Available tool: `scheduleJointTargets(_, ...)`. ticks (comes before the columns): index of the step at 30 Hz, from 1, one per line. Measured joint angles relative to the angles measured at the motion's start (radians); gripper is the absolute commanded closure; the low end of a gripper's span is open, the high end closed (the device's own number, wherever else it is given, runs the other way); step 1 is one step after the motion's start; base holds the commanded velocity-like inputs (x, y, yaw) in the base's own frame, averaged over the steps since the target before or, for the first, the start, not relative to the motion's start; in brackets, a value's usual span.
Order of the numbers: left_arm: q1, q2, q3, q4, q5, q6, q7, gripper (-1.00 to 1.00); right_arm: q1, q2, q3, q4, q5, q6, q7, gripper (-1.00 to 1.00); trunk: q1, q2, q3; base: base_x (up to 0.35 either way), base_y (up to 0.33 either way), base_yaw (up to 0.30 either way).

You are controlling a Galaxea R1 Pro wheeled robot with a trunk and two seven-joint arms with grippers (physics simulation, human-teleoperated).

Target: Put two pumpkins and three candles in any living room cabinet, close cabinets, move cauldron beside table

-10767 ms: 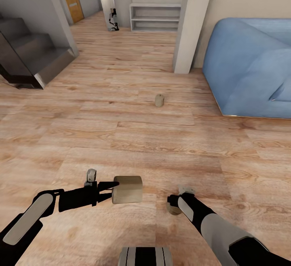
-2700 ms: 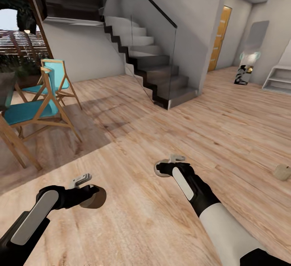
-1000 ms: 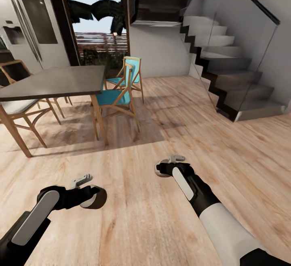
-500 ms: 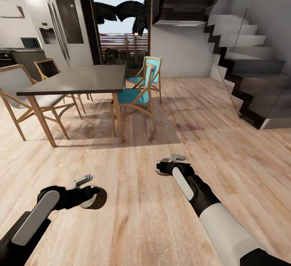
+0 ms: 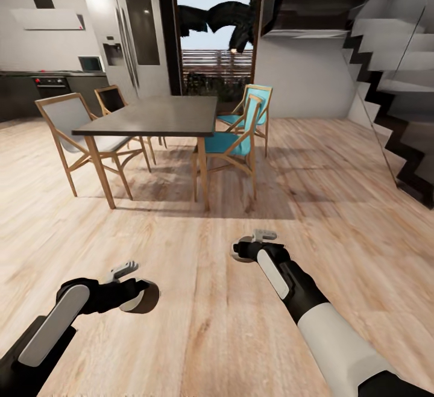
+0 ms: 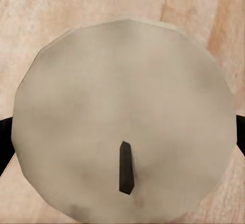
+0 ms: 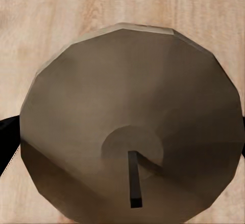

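**Both pincers carry candles across the wooden floor toward the dining area**

At about 9 o'clock in the head view stand the dark kitchen units [image 5: 36,87] with a white hood above them, and just to their right the tall steel fridge [image 5: 129,35]. Toward 11 o'clock a dark rectangular dining table with wooden legs [image 5: 154,117] stands on the pale plank floor [image 5: 199,337], with grey-seated wooden chairs [image 5: 72,126] at its 9 o'clock side and two teal-seated wooden chairs [image 5: 238,132] at its 3 o'clock side. Behind the table, at 12 o'clock, an open doorway [image 5: 217,29] shows sky, dark foliage and a slatted fence. At 2 to 3 o'clock a staircase with dark risers behind a glass panel [image 5: 398,84] climbs along the wall.

Low in the head view, at 7 o'clock, the left pincer [image 5: 135,291] is clenched on a short, round, beige-brown candle [image 5: 143,297], held clear above the floor. The left wrist view shows that candle's pale flat top [image 6: 122,127] with a small dark wick, and black fingers [image 6: 4,147] pressed at both sides.

At 5 to 6 o'clock, near the middle of the head view, the right pincer [image 5: 248,247] grips a second stubby candle [image 5: 241,252], also above the floor. In the right wrist view its brown top [image 7: 127,127] has a shallow round dip around the dark wick, and a black finger [image 7: 6,132] shows at the edge.
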Motion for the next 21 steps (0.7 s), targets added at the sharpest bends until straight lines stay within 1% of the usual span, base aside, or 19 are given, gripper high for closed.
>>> scheduleJointTargets(21,0.0,0.0,0.0,-0.001,0.001,0.0,-0.002,1.0,-0.001,0.0,0.0,0.0,-0.004,0.0,0.0,1.0,0.0,0.0,0.0,0.0,0.0,0.292)
